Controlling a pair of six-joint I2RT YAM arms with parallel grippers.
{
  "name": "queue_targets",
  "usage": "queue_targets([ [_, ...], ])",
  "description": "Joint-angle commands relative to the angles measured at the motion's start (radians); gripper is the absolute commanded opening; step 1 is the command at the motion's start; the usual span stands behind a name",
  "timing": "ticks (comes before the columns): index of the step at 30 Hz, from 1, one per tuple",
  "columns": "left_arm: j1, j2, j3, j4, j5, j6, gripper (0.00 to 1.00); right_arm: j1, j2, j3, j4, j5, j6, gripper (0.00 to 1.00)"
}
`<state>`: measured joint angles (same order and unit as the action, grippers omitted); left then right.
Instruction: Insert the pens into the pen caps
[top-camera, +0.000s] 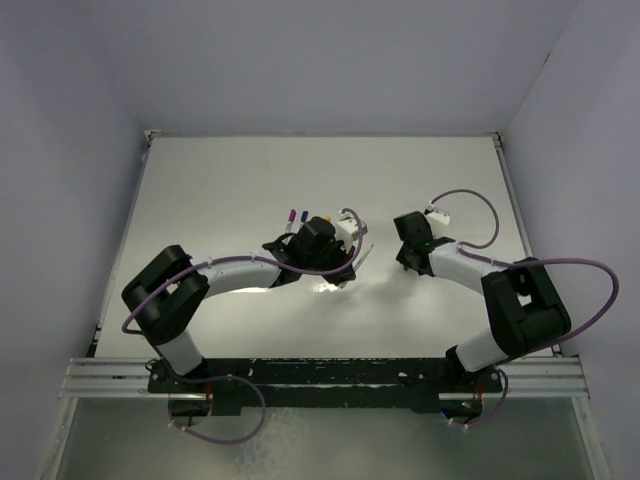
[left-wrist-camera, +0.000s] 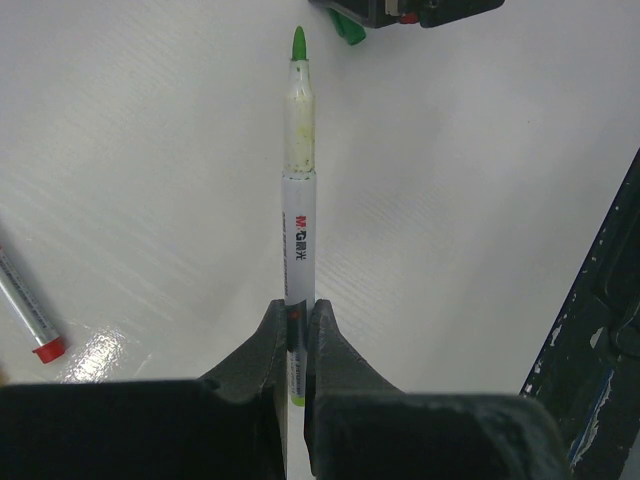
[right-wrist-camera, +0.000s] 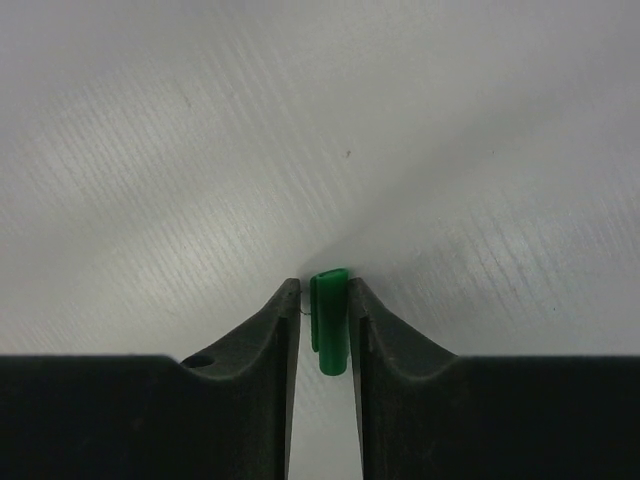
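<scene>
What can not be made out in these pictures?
- Top view: two coloured bits, too small to name.
- Left wrist view: red pen cut by the left edge; green pen's end hidden in the left tool.
- Right wrist view: unclear if the right tool grips the green cap.

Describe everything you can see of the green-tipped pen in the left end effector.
The green-tipped pen is uncapped: a green nib, a stained translucent neck, a white barrel with red and black printing and a green band at the rear. The left end effector is shut on its rear end; it juts out above the table, nib aimed toward a green cap.
</scene>
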<state>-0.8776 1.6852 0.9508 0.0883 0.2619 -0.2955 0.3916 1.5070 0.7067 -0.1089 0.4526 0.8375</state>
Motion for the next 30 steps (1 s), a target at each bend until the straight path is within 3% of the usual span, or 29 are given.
queue_targets([
  [1, 0.002, 0.006, 0.013, 0.043, 0.021, -0.004, 0.00, -0.003, 0.033, 0.012, -0.015, -0.008, 0.005, 0.23],
  [4, 0.002, 0.006, 0.013, 0.041, 0.020, -0.005, 0.00, -0.003, 0.038, 0.011, -0.019, -0.024, 0.001, 0.01],
  [5, 0.002, 0.005, 0.014, 0.041, 0.020, -0.007, 0.00, -0.003, 0.039, 0.012, -0.020, -0.032, -0.001, 0.00],
  [15, 0.003, 0.021, 0.033, 0.050, 0.038, -0.007, 0.00, -0.003, -0.151, -0.001, 0.082, -0.099, -0.117, 0.00],
  [23, 0.009, 0.016, 0.084, 0.098, 0.105, -0.039, 0.00, -0.003, -0.451, -0.112, 0.417, -0.177, -0.227, 0.00],
  [30, 0.012, 0.039, 0.123, 0.198, 0.212, -0.132, 0.00, -0.003, -0.602, -0.230, 0.691, -0.176, -0.231, 0.00],
])
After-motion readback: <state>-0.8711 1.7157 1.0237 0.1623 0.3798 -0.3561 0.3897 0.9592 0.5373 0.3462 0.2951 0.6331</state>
